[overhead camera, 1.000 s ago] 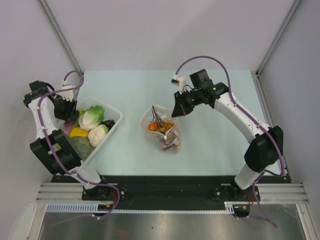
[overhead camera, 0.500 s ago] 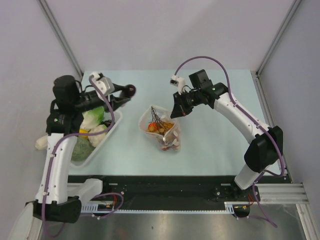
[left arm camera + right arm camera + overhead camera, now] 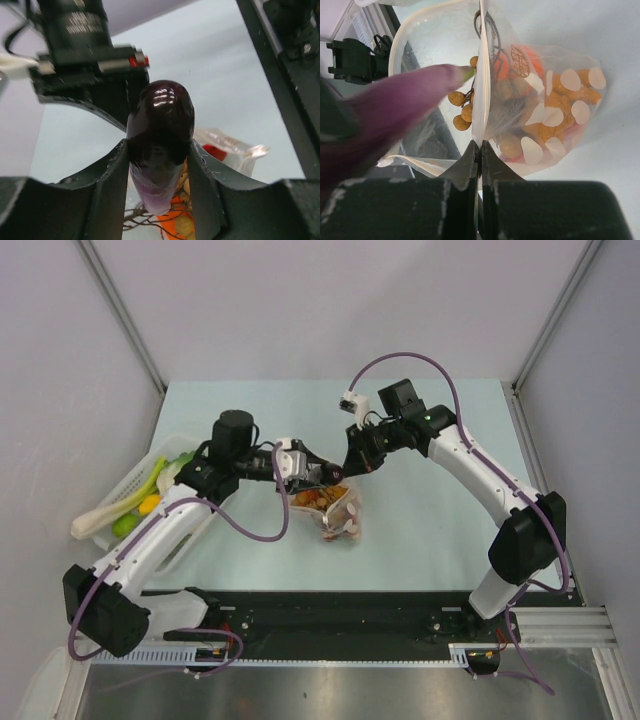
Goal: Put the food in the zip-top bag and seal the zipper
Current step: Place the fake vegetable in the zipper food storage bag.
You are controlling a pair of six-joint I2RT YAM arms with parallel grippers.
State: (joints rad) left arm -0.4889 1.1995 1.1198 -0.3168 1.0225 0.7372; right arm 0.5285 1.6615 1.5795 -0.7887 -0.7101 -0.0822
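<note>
a dark purple toy eggplant (image 3: pixel 161 120) is pinched between the fingers of the left gripper (image 3: pixel 159 172), its tip held at the open mouth of the zip-top bag (image 3: pixel 338 512) in the centre of the top view. the whitish zipper (image 3: pixel 481 75) is clamped by the right gripper (image 3: pixel 480 152), whose fingers are pressed together on it. orange, red and tan food (image 3: pixel 560 112) is held inside the bag. green and yellow pieces (image 3: pixel 140 512) are seen in the white tray (image 3: pixel 148 462) at the left. a mark printed on one orange piece cannot be read.
</note>
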